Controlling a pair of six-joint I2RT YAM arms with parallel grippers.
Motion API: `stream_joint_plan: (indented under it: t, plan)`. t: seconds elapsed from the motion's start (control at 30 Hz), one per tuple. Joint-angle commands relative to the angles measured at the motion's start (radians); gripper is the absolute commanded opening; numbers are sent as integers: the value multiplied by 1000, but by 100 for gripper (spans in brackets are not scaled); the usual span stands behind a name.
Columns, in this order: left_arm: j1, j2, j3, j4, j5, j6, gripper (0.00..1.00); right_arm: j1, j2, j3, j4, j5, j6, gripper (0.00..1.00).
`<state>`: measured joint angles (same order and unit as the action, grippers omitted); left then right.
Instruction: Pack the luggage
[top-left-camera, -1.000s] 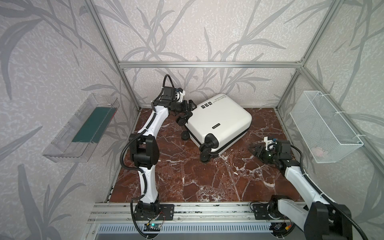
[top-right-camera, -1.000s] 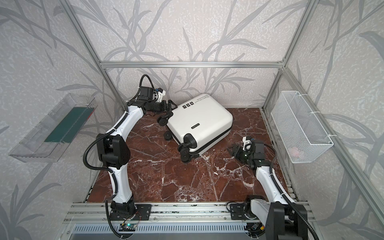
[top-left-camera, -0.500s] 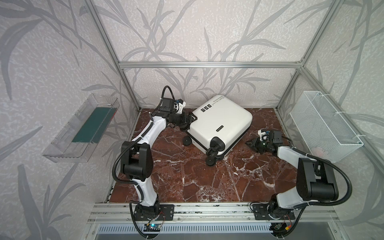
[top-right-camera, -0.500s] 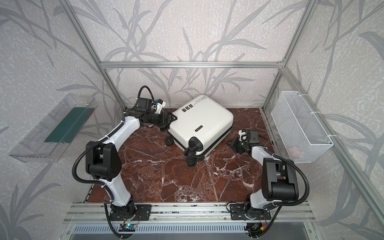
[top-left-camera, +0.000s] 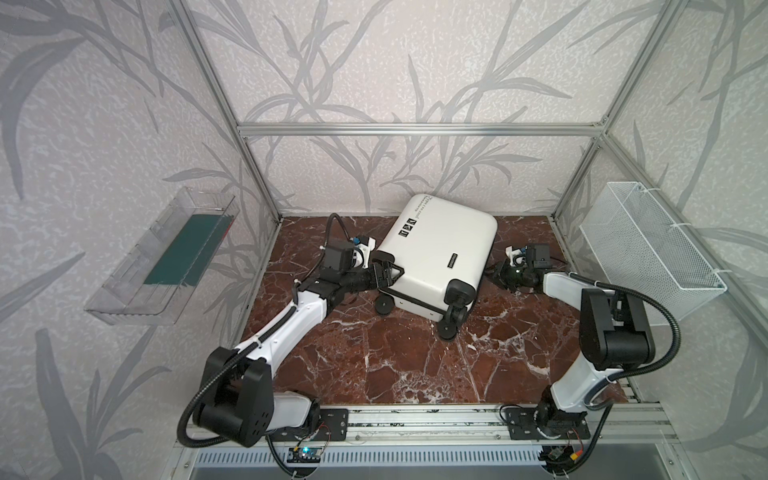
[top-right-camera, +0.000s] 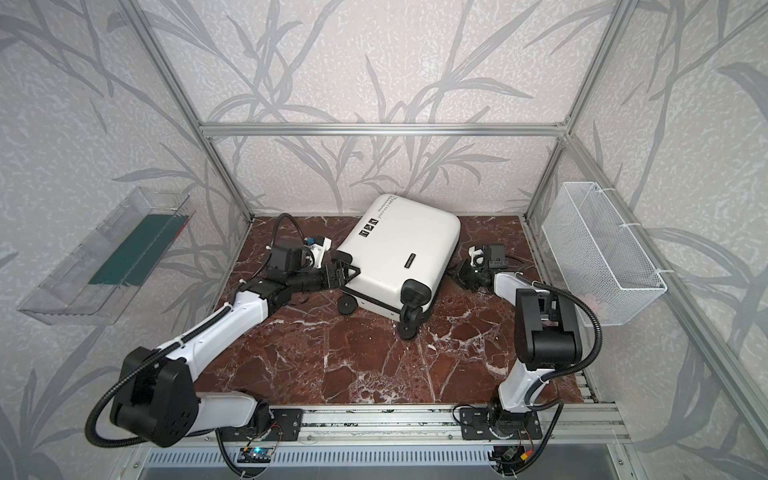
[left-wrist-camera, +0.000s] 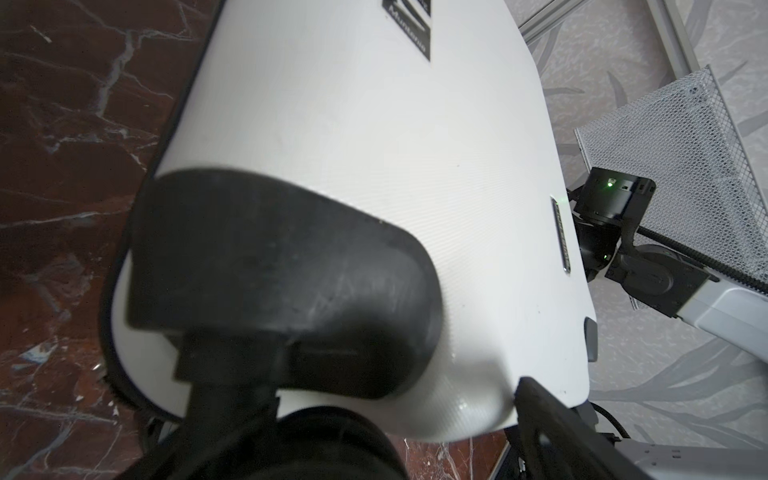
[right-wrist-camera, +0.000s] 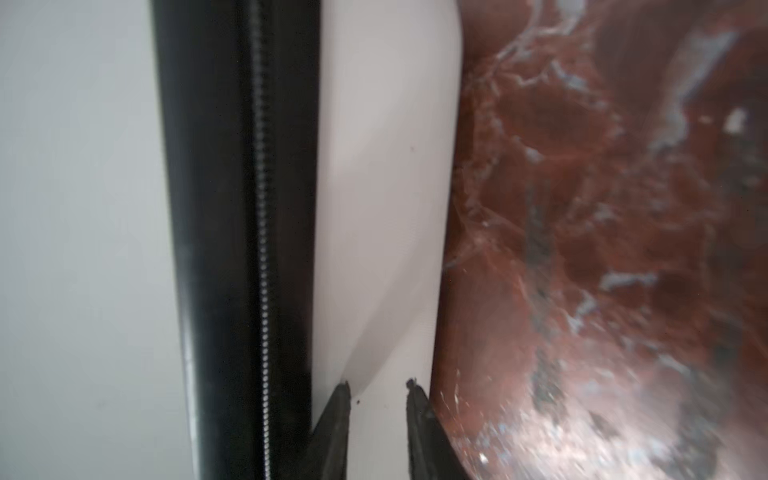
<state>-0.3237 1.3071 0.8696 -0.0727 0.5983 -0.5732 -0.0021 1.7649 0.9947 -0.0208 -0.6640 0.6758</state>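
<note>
The luggage (top-left-camera: 444, 249) (top-right-camera: 403, 245) is a white hard-shell suitcase, lying flat and zipped shut at the back of the marble floor, wheels toward me. My left gripper (top-left-camera: 386, 274) (top-right-camera: 343, 274) stands open at its near-left corner. In the left wrist view the black wheel housing (left-wrist-camera: 282, 282) fills the front, and one finger (left-wrist-camera: 548, 419) shows beside the shell (left-wrist-camera: 374, 145). My right gripper (top-left-camera: 496, 278) (top-right-camera: 461, 278) (right-wrist-camera: 378, 386) is at the suitcase's right side. Its tips stand a little apart against the white wall (right-wrist-camera: 382, 208), beside the black zipper (right-wrist-camera: 259, 208), with nothing between them.
A clear bin (top-left-camera: 158, 266) holding something dark green hangs on the left wall. A white wire basket (top-left-camera: 648, 249) hangs on the right wall, close behind my right arm. Aluminium posts stand at the back corners. Marble floor (top-left-camera: 395, 361) stretches out before the suitcase.
The suitcase has shifted and turned slightly. My left gripper has dropped from its back-left side to the near-left corner. My right gripper has moved up to its right side, jaws narrowed.
</note>
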Motion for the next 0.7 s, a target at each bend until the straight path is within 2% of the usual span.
stream_joint_plan:
  t: [0.0, 0.17, 0.33, 0.57, 0.67]
  plan:
    - [-33, -49, -46, 70, -51, -79, 99, 53, 55, 111, -5, -50, 3, 26]
    - [-56, -101, -58, 86, -83, -117, 99, 67, 110, 231, -93, -44, -31, 26]
    - [-54, -157, -6, 3, -167, -80, 99, 51, 24, 210, -184, -3, -115, 29]
    - [-32, -220, 80, -75, -281, -19, 99, 1, -263, 24, -268, 74, -195, 64]
    - [-10, -221, 122, -116, -319, 29, 99, 2, -404, -51, -331, 96, -219, 69]
